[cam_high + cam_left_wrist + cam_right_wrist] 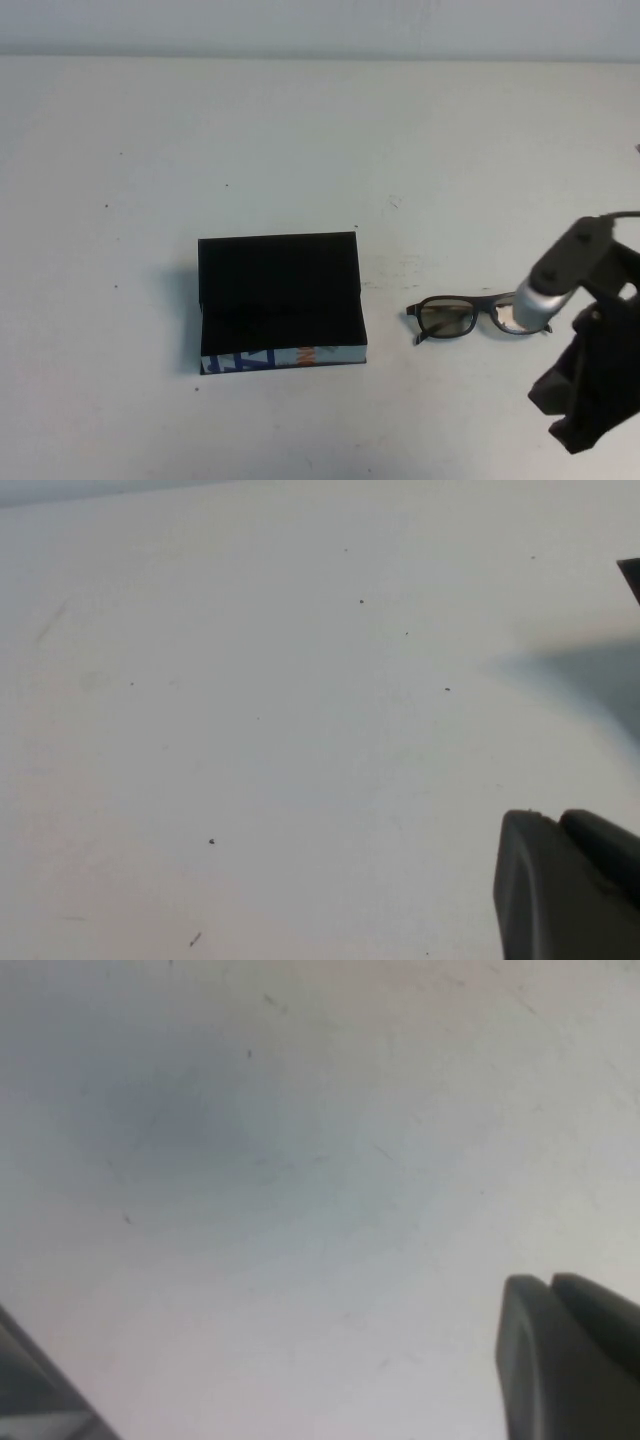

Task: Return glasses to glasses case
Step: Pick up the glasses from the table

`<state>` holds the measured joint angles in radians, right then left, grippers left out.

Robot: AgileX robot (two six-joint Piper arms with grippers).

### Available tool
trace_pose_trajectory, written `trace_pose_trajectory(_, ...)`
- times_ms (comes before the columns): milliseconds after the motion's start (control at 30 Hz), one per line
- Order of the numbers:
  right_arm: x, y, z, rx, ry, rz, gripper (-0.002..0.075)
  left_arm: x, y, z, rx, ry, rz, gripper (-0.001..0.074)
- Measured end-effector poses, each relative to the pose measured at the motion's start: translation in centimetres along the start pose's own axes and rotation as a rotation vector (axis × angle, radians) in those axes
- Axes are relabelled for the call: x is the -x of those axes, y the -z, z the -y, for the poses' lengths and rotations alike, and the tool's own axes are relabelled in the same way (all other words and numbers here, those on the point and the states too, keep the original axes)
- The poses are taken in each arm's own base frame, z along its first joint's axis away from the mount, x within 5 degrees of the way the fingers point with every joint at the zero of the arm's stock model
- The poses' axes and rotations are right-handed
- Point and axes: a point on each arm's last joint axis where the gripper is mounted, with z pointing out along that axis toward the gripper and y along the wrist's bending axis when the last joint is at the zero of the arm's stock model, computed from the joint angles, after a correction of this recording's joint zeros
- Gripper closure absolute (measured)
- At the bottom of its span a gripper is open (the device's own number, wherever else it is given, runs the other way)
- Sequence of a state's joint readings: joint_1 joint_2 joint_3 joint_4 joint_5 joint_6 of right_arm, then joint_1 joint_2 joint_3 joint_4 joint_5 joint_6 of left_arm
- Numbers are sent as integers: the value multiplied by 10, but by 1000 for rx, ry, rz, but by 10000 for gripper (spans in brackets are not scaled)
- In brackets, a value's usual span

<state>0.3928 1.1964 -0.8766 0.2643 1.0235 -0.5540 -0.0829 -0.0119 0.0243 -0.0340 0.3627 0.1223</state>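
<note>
The glasses case [300, 357] lies open in the middle of the table, its black lid [278, 265] tipped back and its white printed front facing me; nothing shows inside it. The glasses [447, 317] lie on the table just right of the case, lenses upright. My right arm [590, 380] hangs over the glasses' right end and hides part of the right lens. My right gripper [548, 1282] is shut and empty above bare table. My left gripper [553, 817] is shut and empty above bare table; it is out of the high view.
The white table [300, 140] stretches to the back edge. A dark corner [632, 575] with a shadow below it shows at the edge of the left wrist view. A dark strip [30, 1395] crosses a corner of the right wrist view.
</note>
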Motion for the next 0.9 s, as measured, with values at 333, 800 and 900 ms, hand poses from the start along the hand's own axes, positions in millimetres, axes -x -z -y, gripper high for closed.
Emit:
trace_pose_trajectory(333, 53, -33, 23, -84, 515, -162, 732, 0, 0, 0, 0, 0, 0, 735)
trace_pose_trajectory(800, 87, -79, 66, -73, 802, -278, 385, 0, 0, 0, 0, 0, 0, 735)
trace_pose_trajectory(900, 89, -87, 75, -76, 811, -304, 376, 0, 0, 0, 0, 0, 0, 735)
